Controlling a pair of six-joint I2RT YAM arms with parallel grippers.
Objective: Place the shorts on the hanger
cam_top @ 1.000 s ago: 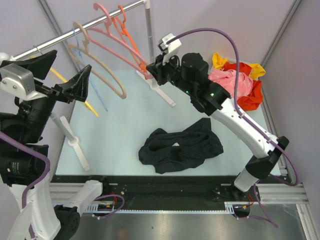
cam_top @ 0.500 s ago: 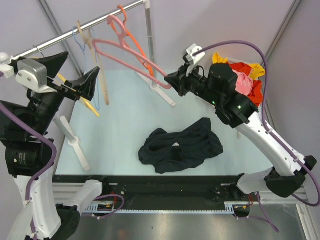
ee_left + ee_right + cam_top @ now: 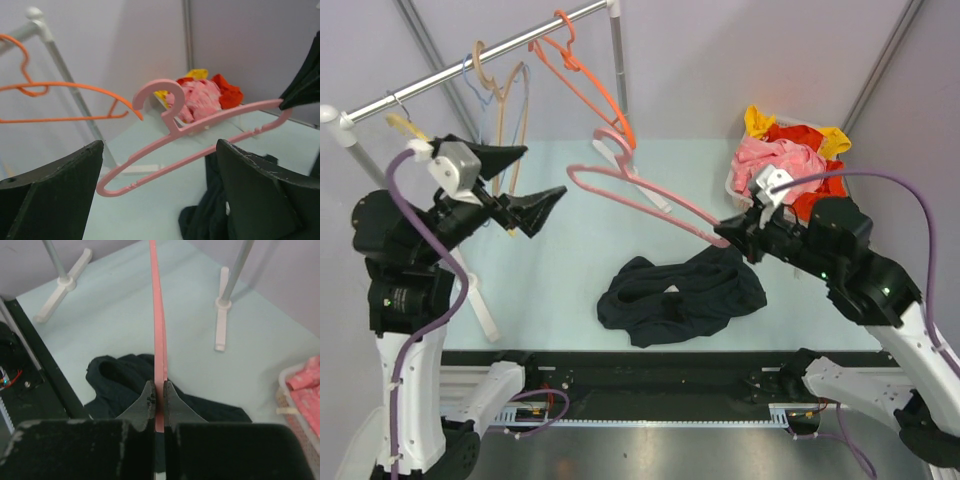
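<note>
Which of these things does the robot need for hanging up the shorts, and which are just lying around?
Needed: shorts; pink hanger, clamped in the right gripper.
Lying about: orange hanger; beige hanger; clothes pile.

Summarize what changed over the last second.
Right gripper, shut on the pink hanger, pulled it off the rail and back toward the shorts. Left gripper, open, swung in toward the hanger. Shorts unmoved; orange hanger still on the rail.

A lab test cell: plain panel walls (image 3: 740, 50) around a pale table (image 3: 550, 290) on aluminium framing (image 3: 880, 385) (clothes rail (image 3: 430, 80) atop)
</note>
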